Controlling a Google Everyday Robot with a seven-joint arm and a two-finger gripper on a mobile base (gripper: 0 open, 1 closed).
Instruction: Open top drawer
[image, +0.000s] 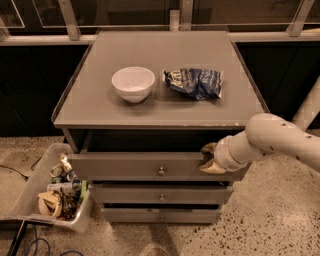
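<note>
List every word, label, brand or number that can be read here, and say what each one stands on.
No text here can be read.
Blue snack bag: has light print, too blurred to read.
Packages in the plastic bin: labels too small to read.
White bowl, top drawer, and the gripper at the drawer's right end: no markings visible.
</note>
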